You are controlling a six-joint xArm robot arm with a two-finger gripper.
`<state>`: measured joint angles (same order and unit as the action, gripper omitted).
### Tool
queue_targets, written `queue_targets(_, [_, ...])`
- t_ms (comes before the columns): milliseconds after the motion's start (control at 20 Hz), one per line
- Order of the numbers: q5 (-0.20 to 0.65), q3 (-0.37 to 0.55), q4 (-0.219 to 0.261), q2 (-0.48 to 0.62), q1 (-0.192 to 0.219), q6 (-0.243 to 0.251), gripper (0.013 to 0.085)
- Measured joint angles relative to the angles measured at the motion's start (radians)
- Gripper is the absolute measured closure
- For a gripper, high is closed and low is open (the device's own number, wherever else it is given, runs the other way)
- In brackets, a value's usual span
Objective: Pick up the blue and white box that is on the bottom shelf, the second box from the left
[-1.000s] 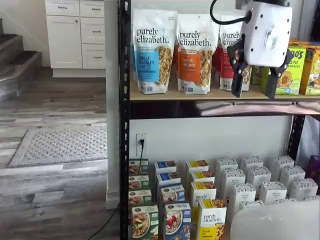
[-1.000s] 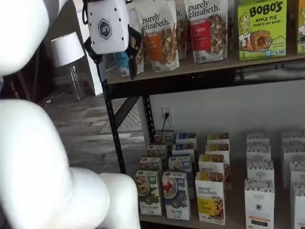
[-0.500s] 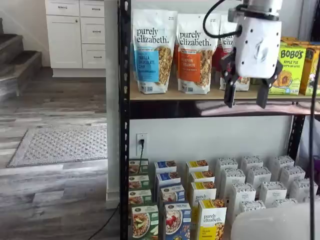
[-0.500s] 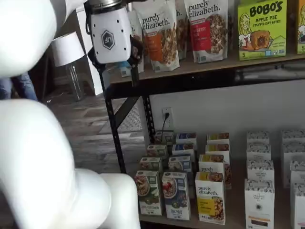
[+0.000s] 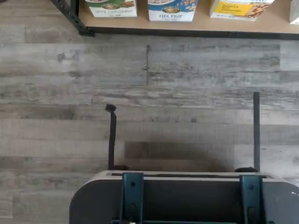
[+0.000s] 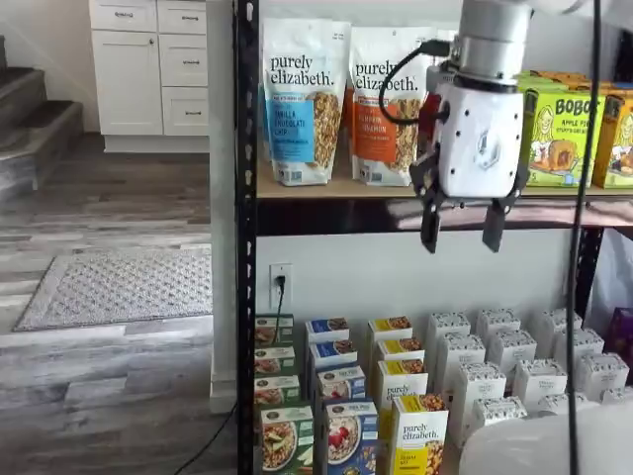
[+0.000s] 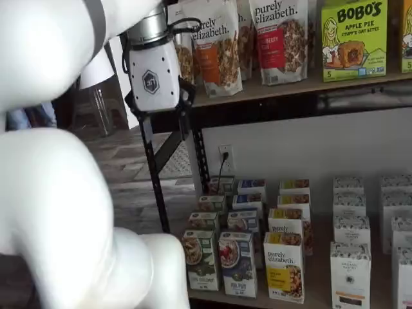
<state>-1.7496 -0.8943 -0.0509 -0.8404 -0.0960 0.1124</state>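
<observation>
gripper: the gripper (image 6: pixel 461 227) hangs in front of the tan upper shelf's edge (image 6: pixel 336 190), its white body above and two black fingers (image 6: pixel 430 228) pointing down with a plain gap between them; released, nothing in it. it also shows in a shelf view (image 7: pixel 165 127) beside the rack's black post.
arm: a large white arm link (image 7: pixel 58 212) fills the near side of a shelf view.
target: the blue and white box (image 6: pixel 349 438) stands upright at the front of the bottom shelf (image 7: pixel 315 286), well below the gripper and apart from it; seen also at (image 7: pixel 237 264).
neighbours: a green carton (image 6: pixel 286 439) just beside it on one side, a yellow-and-white carton (image 6: pixel 418 435) on the other.
wrist view: grey plank floor (image 5: pixel 187 93), the shelf's front edge with the lower parts of three cartons, the blue one (image 5: pixel 172 9) in the middle.
</observation>
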Motion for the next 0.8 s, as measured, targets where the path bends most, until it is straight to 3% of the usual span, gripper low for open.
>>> queue_targets(300, [0.094,0.088,-0.012,-0.004,-0.009,0.007,0.0130])
queue_targets(800, [0.275,0.245,0.011,0.003,-0.023,0.013,0.0130])
